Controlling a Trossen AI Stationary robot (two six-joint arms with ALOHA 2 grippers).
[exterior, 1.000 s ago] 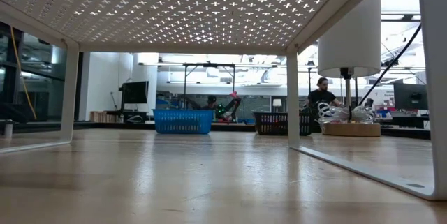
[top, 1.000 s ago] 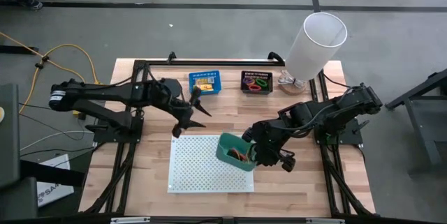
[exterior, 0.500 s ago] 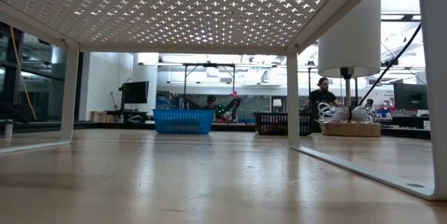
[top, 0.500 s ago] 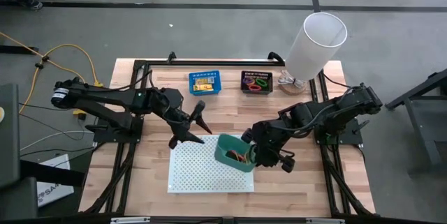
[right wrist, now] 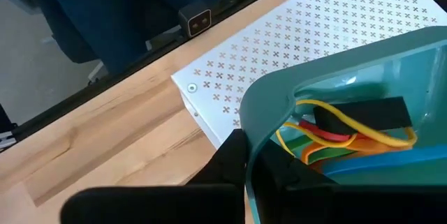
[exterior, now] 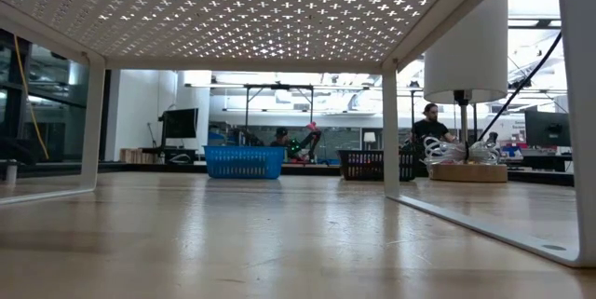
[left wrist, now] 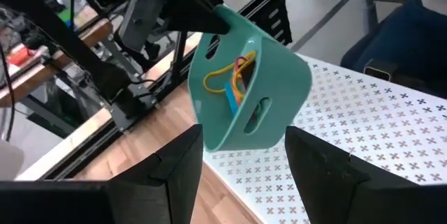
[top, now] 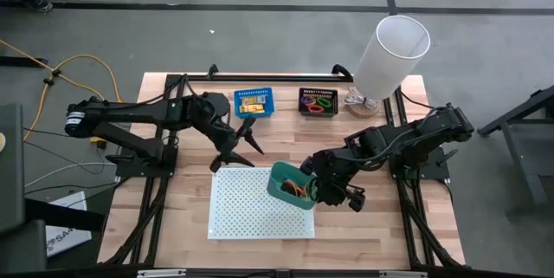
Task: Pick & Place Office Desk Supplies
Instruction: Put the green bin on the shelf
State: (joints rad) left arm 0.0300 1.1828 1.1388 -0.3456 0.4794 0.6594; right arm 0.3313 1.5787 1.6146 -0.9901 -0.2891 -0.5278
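Grey concrete floor (top: 260,27) around the wooden table (top: 182,200), bright ceiling lights (exterior: 372,89) over distant desks.

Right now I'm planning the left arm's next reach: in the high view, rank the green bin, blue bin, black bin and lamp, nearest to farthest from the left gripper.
1. Blue bin, just behind the left gripper.
2. Green bin, above the white board, held tilted by the right gripper.
3. Black bin, back centre-right.
4. Lamp, back right corner.
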